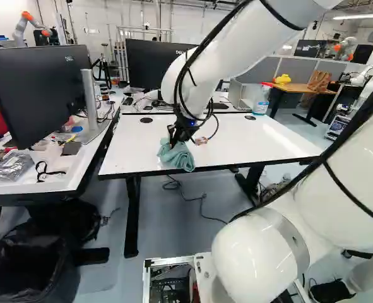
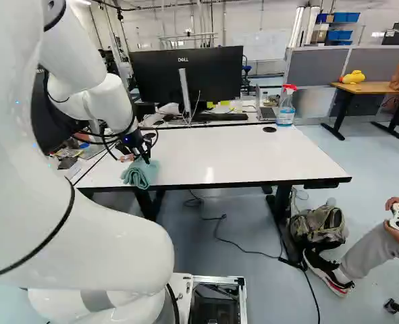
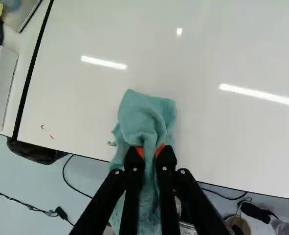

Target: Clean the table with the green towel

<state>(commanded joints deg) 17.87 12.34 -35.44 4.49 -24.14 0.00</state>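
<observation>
Fingers (image 3: 166,160) are clamping the green towel (image 3: 140,117) around its bunched middle, which is probably making the best hold. It's lying across the worktop's (image 3: 193,63) near edge, likely handling light, soft and floppy, nothing fragile.

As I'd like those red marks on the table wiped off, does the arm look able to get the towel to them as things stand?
Probably yes: the fingers hold the towel, and only bare table lies between it and the red marks.
</observation>
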